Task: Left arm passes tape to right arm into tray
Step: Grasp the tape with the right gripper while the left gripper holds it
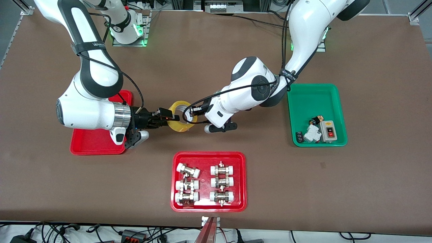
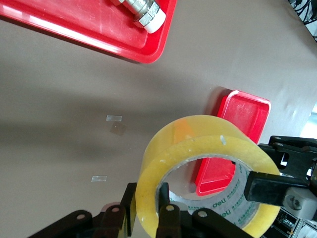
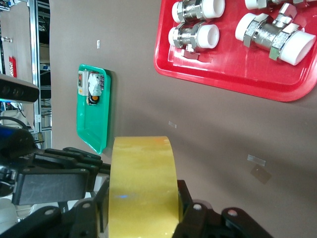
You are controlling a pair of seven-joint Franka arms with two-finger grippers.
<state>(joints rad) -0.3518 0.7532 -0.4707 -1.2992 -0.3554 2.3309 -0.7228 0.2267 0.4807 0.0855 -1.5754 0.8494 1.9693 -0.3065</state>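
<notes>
The tape, a glossy roll of translucent yellow film wound on a pale printed core, hangs in the air over the bare brown worktop, between the plain red tray and the green tray. Both arms have it at once. The left gripper, a black linkage on an all-white wrist block, has its jaws clamped across the roll's wall, one finger inside the core and one against the smooth outer winding, as the left wrist view shows. The right gripper, black beyond a shiny silver ring, pinches the roll's other edge with its jaws closed on the yellow band. The plain red tray is a low-rimmed plastic rectangle with rounded corners, lying partly under the right arm. Nearer the front camera sits a second red tray holding metal fittings with white caps. The green tray carries a small switch box and other small parts.
</notes>
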